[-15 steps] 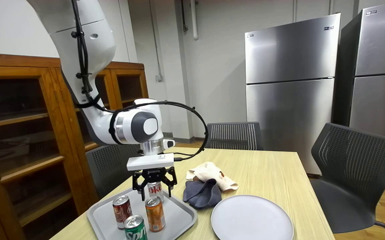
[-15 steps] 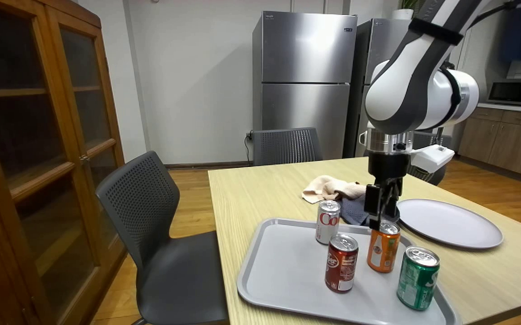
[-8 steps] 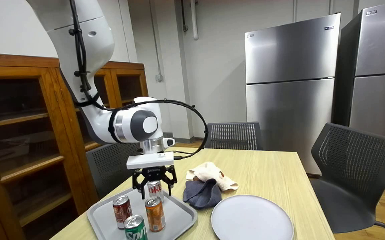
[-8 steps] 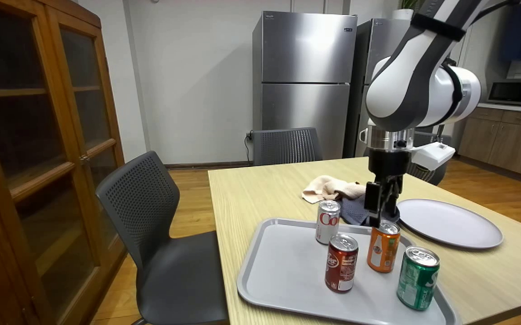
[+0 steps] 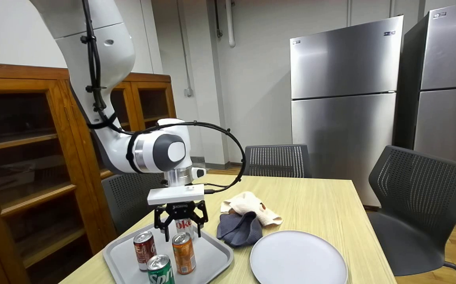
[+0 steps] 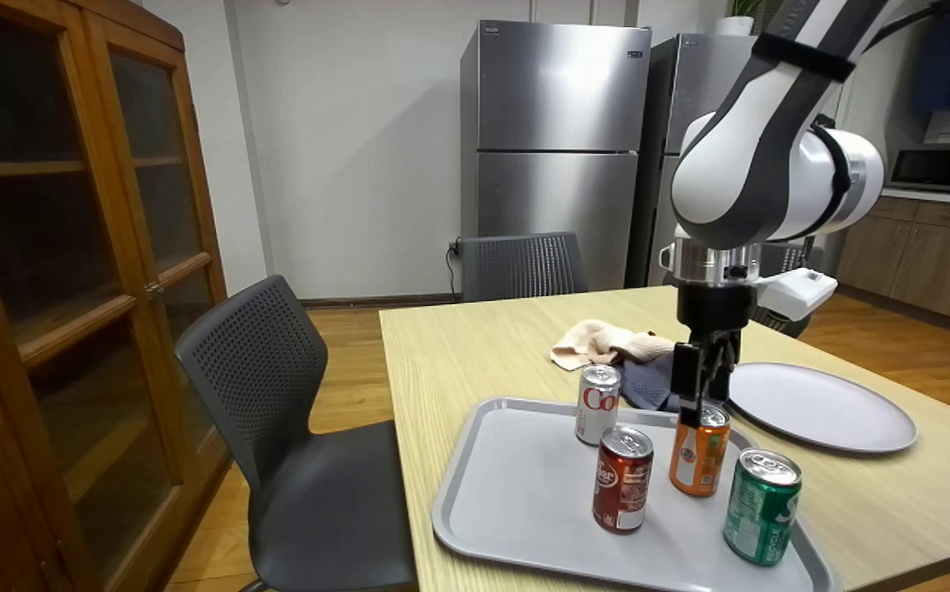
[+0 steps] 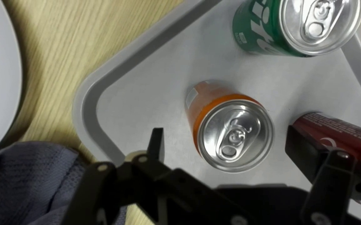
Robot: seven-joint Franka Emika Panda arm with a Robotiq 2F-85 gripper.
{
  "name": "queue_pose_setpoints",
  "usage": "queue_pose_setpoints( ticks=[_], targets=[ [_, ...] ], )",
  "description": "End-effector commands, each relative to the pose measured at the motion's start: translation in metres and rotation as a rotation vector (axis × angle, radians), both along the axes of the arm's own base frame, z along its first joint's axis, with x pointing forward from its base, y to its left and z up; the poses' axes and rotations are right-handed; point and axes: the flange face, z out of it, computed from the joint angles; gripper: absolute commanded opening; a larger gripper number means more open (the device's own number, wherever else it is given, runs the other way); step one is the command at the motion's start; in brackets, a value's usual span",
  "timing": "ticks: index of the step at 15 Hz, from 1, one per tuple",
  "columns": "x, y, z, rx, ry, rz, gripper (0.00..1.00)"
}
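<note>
The tray (image 6: 524,473) beside the plate (image 6: 820,407) holds four cans (image 6: 623,481).

jaws wide apart | orange can (image 7: 229,126) — seen between them | green can (image 7: 293,26), red can (image 7: 346,134) — on gray tray (image 7: 142,103)

Glossy metal orange can (image 7: 230,128), smooth matt tray (image 7: 142,109), rough dark cloth (image 7: 27,184).

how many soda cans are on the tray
4, all upright. In both exterior views the silver can stands at the back, the green can in front, the orange can nearest the open hand, and the dark red can left of the orange one.
</note>
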Motion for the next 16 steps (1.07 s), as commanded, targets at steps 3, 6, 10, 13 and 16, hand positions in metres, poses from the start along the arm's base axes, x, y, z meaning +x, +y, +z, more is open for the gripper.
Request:
queue_pose_setpoints(
  ticks=[3, 6, 10, 13, 16],
  targets=[
    [-0.006, 0.006, -0.007, -0.008, -0.016, -0.006, 1.0],
    [-0.006, 0.006, -0.012, -0.007, -0.035, -0.015, 1.0],
    [-0.006, 0.008, -0.018, -0.014, -0.059, -0.019, 1.0],
    [-0.009, 0.008, -0.017, -0.03, -0.076, -0.03, 1.0],
    [-0.012, 0.008, -0.017, -0.041, -0.087, -0.034, 1.0]
  ],
)
